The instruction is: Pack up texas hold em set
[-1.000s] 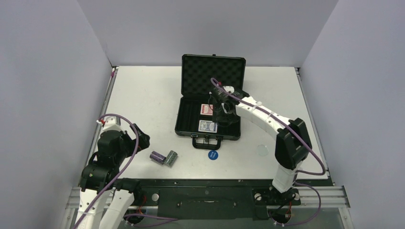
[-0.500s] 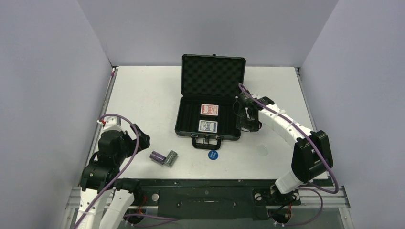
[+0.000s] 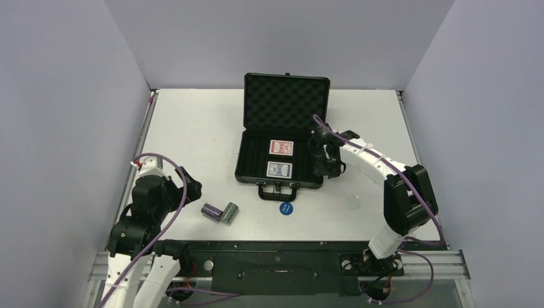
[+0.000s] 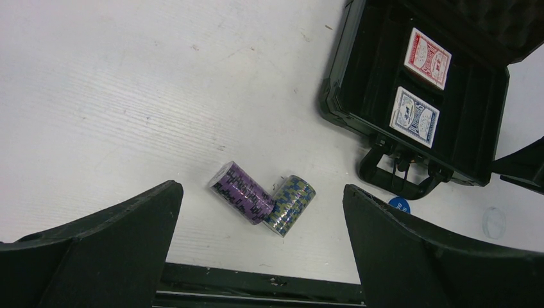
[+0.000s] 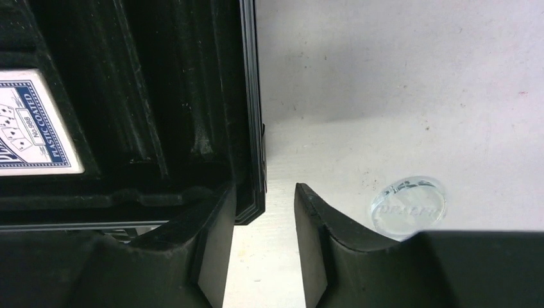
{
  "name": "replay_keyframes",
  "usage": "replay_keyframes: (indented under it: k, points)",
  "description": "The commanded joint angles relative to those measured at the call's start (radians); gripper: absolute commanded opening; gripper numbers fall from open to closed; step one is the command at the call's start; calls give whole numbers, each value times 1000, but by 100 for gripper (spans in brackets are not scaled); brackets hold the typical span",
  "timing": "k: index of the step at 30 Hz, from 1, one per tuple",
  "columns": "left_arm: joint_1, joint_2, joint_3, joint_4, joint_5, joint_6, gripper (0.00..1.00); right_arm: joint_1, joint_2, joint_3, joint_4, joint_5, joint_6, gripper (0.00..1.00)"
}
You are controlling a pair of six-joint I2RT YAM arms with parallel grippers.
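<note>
The black case (image 3: pixel 251 162) lies open at mid-table, its foam lid (image 3: pixel 286 101) raised. A red deck (image 3: pixel 281 147) and a blue deck (image 3: pixel 279 170) lie inside. A purple chip stack (image 3: pixel 211 210) and a green one (image 3: pixel 230 212) lie touching on the table, left of the case handle. A blue disc (image 3: pixel 286 208) and a clear disc (image 3: pixel 352 203) lie in front. My right gripper (image 5: pixel 264 189) is narrowly open and empty, low at the case's right wall (image 5: pixel 251 96) near its front corner. My left gripper (image 4: pixel 261 189) is wide open above the stacks (image 4: pixel 242 192).
Grey walls enclose the table on three sides. The black frame rail (image 3: pixel 276 253) runs along the near edge in front of the chip stacks. In the right wrist view the clear disc (image 5: pixel 408 204) lies just right of the right finger.
My right gripper left the case's inside, swung out to the right of the case, then came back a little to its right wall. The left arm has not moved.
</note>
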Motion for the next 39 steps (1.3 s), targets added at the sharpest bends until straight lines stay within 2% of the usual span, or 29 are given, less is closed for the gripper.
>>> replay_keyframes:
  k: [1,6,13,18,27,34,36,39]
  points:
    - [-4,6,6,49,11,11,96,-8,9,-6,48,17,-10,31]
    - [-4,7,5,48,11,9,96,-14,23,-20,57,17,-18,20]
    - [-3,3,5,47,8,7,96,-20,33,-53,67,11,-33,19]
    - [-4,2,5,47,6,6,96,-35,22,-61,61,23,-50,10]
    - [-3,1,5,48,6,5,96,-157,34,-46,59,17,-140,0]
    - [-2,6,4,50,8,7,96,-182,46,-35,69,-35,-155,2]
    - [-2,7,4,51,9,6,96,-179,35,-42,71,-47,-149,7]
    - [-3,9,3,52,9,8,96,-176,11,-41,61,-49,-147,20]
